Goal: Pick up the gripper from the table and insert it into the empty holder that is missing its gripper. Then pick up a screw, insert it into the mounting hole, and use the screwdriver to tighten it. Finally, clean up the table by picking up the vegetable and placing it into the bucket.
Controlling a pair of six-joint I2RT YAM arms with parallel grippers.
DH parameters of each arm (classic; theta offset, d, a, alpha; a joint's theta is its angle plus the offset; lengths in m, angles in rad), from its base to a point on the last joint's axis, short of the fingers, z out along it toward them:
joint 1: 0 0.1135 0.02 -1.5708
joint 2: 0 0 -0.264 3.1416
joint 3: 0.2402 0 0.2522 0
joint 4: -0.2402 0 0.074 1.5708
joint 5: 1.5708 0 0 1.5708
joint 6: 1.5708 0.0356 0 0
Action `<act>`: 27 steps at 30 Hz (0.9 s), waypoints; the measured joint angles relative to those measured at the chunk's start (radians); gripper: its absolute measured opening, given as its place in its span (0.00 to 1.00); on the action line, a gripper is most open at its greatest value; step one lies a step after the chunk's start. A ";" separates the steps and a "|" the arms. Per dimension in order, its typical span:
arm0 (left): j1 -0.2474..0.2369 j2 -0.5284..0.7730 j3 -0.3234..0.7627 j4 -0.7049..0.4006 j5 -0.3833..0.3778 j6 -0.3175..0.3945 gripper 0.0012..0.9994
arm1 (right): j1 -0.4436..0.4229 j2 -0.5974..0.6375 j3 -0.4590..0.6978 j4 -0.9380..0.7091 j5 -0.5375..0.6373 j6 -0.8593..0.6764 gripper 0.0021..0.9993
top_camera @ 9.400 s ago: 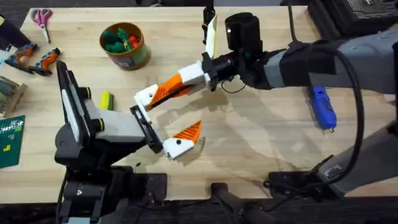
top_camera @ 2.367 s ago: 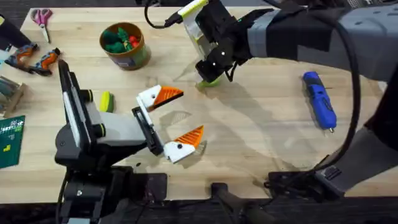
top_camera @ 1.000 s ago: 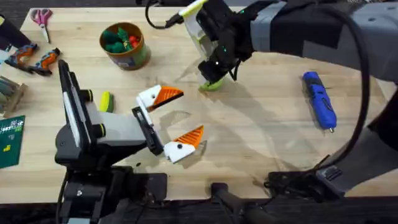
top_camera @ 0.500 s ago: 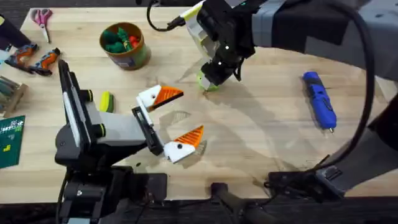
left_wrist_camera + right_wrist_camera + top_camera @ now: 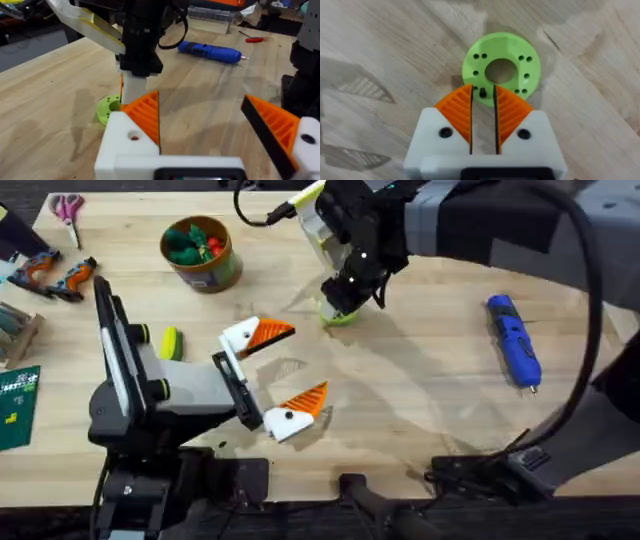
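Observation:
My left gripper (image 5: pixel 300 362) hangs above the table (image 5: pixel 420 410), open wide. Each of its white holders (image 5: pixel 238 335) carries an orange ribbed gripper pad (image 5: pixel 270 332). A round mounting hole (image 5: pixel 134 136) shows on the far holder's face. My right gripper (image 5: pixel 482 89) points down over a lime-green ring (image 5: pixel 501 67), its orange pads a narrow gap apart. A small black screw (image 5: pixel 482 92) stands on the ring's edge between the tips, touching neither pad. The blue screwdriver (image 5: pixel 513 340) lies to the right. The yellow-green vegetable (image 5: pixel 171 341) lies by the left arm. The bucket (image 5: pixel 200 252) stands at the back left.
Pink-handled scissors (image 5: pixel 68 208) lie at the far left corner. Orange-and-black tools (image 5: pixel 55 272) and a green board (image 5: pixel 18 405) line the left edge. The right arm (image 5: pixel 480 230) spans the back right. Bare wood lies between the left gripper and the screwdriver.
The right gripper has stayed over the green ring with only small shifts. The left arm, the screwdriver, the vegetable and the bucket have not moved.

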 joint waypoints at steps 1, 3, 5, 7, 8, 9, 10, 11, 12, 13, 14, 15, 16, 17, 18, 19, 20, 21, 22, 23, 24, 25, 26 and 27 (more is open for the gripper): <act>0.000 0.000 0.000 0.000 0.000 0.000 0.99 | 0.001 0.001 0.000 0.001 0.000 0.000 0.23; 0.000 0.000 0.000 0.000 0.000 0.000 0.99 | 0.004 0.005 0.000 0.000 0.000 0.000 0.24; 0.000 0.000 0.000 0.000 0.000 0.000 0.99 | 0.008 0.012 0.000 0.000 0.000 0.000 0.24; 0.000 0.000 0.000 0.000 0.000 0.000 0.99 | 0.012 0.020 0.000 -0.001 0.000 0.000 0.23; 0.000 0.000 0.000 0.000 0.000 0.000 0.99 | 0.012 0.023 0.000 -0.002 0.000 0.000 0.23; 0.000 0.000 0.000 0.000 0.000 0.000 0.99 | 0.013 0.025 0.000 -0.003 0.000 0.000 0.23; 0.000 0.000 0.000 0.000 0.000 0.000 0.99 | 0.014 0.027 0.000 -0.004 0.000 0.000 0.24; 0.000 0.000 0.000 0.000 0.000 0.000 0.99 | 0.014 0.027 0.000 -0.003 0.000 0.000 0.23; 0.000 0.000 0.000 0.000 0.000 0.000 0.99 | 0.014 0.027 0.000 -0.004 0.000 0.000 0.24; 0.000 0.000 0.000 0.000 0.000 0.000 0.99 | 0.014 0.027 0.000 -0.004 0.000 0.000 0.24; 0.000 0.000 0.000 0.000 0.000 0.000 0.99 | 0.014 0.027 0.000 -0.003 0.000 0.000 0.24; 0.000 0.000 0.000 0.000 0.000 0.000 0.99 | 0.014 0.027 0.000 -0.004 0.000 0.000 0.24; 0.000 0.000 0.000 0.000 0.000 0.000 0.99 | 0.014 0.027 0.000 -0.004 0.000 0.000 0.24; 0.000 0.000 0.000 0.000 0.000 0.000 0.99 | 0.014 0.027 0.000 -0.004 0.000 0.000 0.24; 0.000 0.000 0.000 0.000 0.000 0.000 0.99 | 0.014 0.027 0.000 -0.004 0.000 0.000 0.23; 0.000 0.000 0.000 0.000 0.000 0.000 0.99 | 0.014 0.027 0.000 -0.004 0.000 0.000 0.22; 0.000 0.000 0.000 0.000 0.000 0.000 0.99 | 0.014 0.027 0.000 -0.004 0.000 0.000 0.19; 0.000 0.000 0.000 0.000 0.000 0.000 0.99 | 0.014 0.027 0.000 -0.003 0.000 0.000 0.16; 0.000 0.000 0.000 0.000 0.000 0.000 0.99 | 0.014 0.027 0.000 -0.004 0.000 0.000 0.14; 0.000 0.000 0.000 0.000 0.000 0.000 0.99 | 0.014 0.027 0.000 -0.004 0.000 0.000 0.11; 0.000 0.000 0.000 0.000 0.000 0.000 0.99 | 0.014 0.027 0.000 -0.005 0.000 0.001 0.08; 0.000 0.000 0.000 0.000 0.000 0.000 0.99 | 0.014 0.027 0.000 -0.005 0.001 0.001 0.07; 0.000 0.000 0.000 0.000 0.000 0.000 0.99 | 0.014 0.027 0.000 -0.006 0.002 0.001 0.05; 0.000 0.000 0.000 0.000 0.000 0.000 0.99 | 0.014 0.027 0.000 -0.007 0.004 0.001 0.03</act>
